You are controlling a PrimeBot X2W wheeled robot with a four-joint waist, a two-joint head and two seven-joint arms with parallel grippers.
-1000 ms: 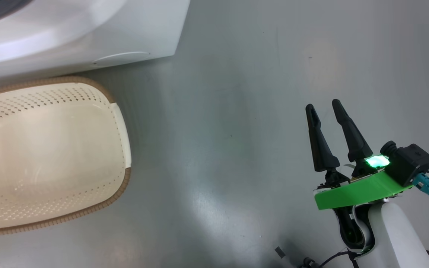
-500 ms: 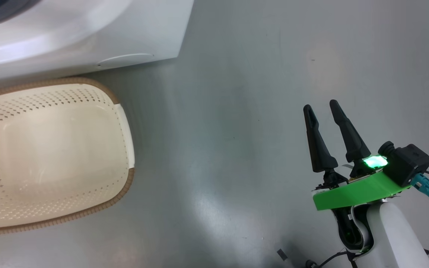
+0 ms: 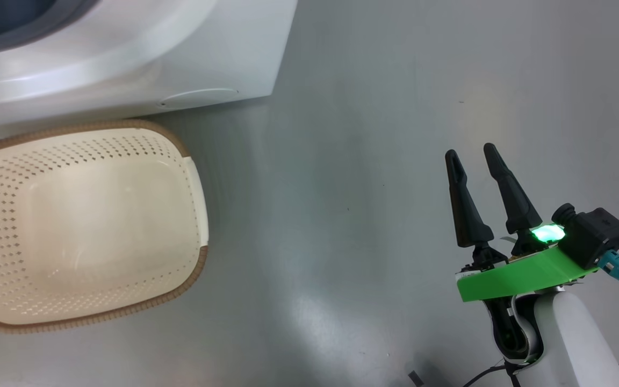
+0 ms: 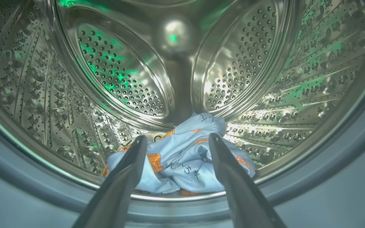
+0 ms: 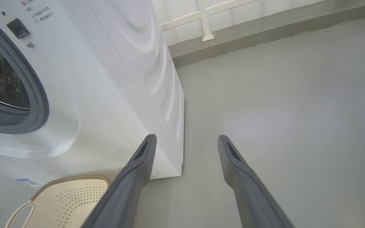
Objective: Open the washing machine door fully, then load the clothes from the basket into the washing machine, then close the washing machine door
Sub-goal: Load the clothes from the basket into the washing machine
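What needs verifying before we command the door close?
1. Basket empty: ok, nothing lies in it.
2. Clothes in the drum: ok, piled low at its front.
3. Fabric clear of the grey gasket: cannot tell, the pile's near edge sits by the drum lip.
4. Left claw open: ok, fingers apart.
5. Left claw out of the opening: not ok, it points into the drum.
6. Right claw free: ok, open, empty above the floor.
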